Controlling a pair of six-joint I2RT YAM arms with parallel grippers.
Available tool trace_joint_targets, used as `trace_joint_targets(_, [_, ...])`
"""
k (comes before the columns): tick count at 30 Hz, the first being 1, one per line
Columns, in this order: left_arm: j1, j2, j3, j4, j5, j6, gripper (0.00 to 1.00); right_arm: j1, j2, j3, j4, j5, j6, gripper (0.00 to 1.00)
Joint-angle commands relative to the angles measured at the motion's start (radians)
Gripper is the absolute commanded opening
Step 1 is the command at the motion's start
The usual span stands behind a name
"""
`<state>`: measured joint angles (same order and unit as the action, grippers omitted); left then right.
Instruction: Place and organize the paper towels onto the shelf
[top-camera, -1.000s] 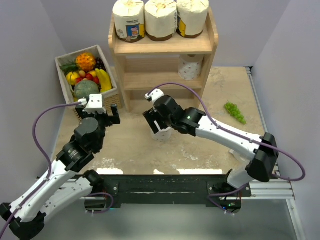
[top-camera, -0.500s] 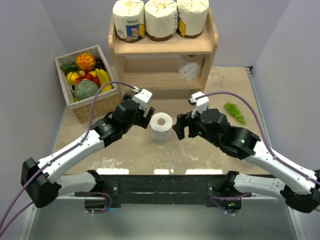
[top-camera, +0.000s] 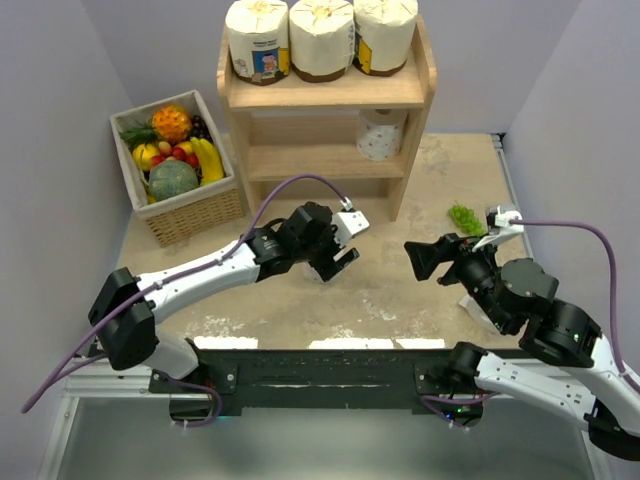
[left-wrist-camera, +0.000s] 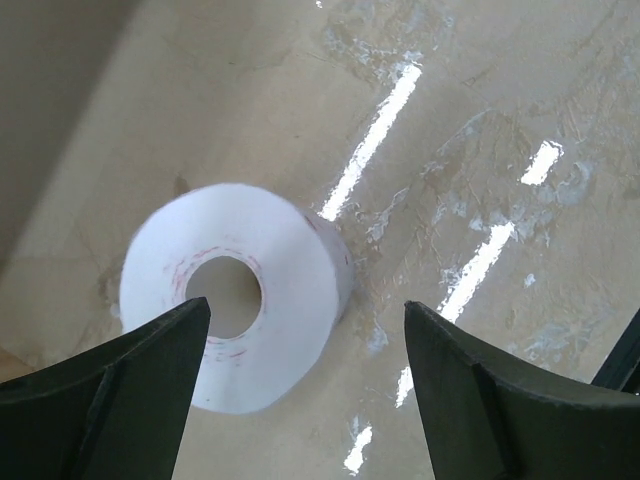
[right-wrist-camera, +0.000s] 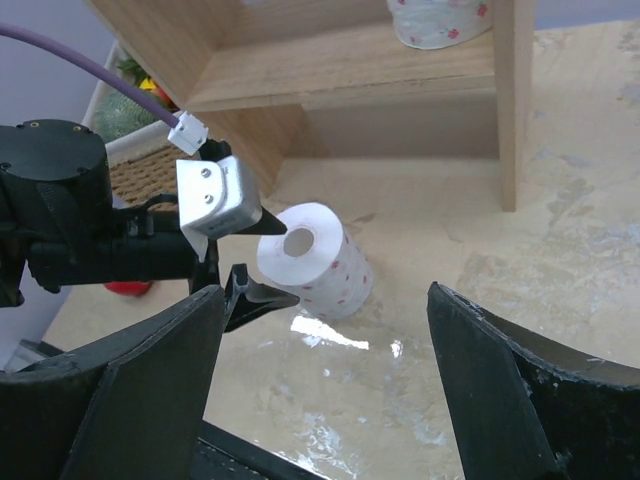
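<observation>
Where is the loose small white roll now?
Right wrist view, centre-left: the roll is on the table in front of the shelf, just by the left tool.

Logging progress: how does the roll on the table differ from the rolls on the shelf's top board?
The table roll is small, white with red dots; the top rolls are larger, cream-wrapped, labelled. The table roll sits under the left gripper; the top rolls line the shelf. All are cylindrical.
</observation>
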<state>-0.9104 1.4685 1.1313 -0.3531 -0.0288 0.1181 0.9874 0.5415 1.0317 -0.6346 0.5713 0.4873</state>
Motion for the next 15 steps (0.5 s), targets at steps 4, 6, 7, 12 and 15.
trace_joint_targets(4, [-0.002, 0.061, 0.05, 0.037, 0.032, -0.026, 0.8, 0.002, 0.02, 0.01, -0.03, 0.058, 0.014, 0.87])
trace_joint_targets(6, [-0.002, 0.087, 0.05, 0.037, -0.002, -0.029, 0.79, 0.002, 0.018, 0.01, -0.034, 0.061, 0.014, 0.87])
trace_joint_targets(7, [-0.002, 0.095, 0.048, 0.036, -0.009, -0.032, 0.79, 0.003, 0.014, 0.008, -0.037, 0.062, 0.013, 0.87])
trace_joint_targets(12, [-0.002, 0.13, 0.044, 0.051, -0.031, -0.034, 0.77, 0.003, -0.009, -0.008, -0.028, 0.055, 0.02, 0.87])
trace_joint_targets(15, [-0.002, 0.139, 0.047, 0.049, -0.057, -0.032, 0.72, 0.002, -0.017, -0.013, -0.025, 0.055, 0.025, 0.87])
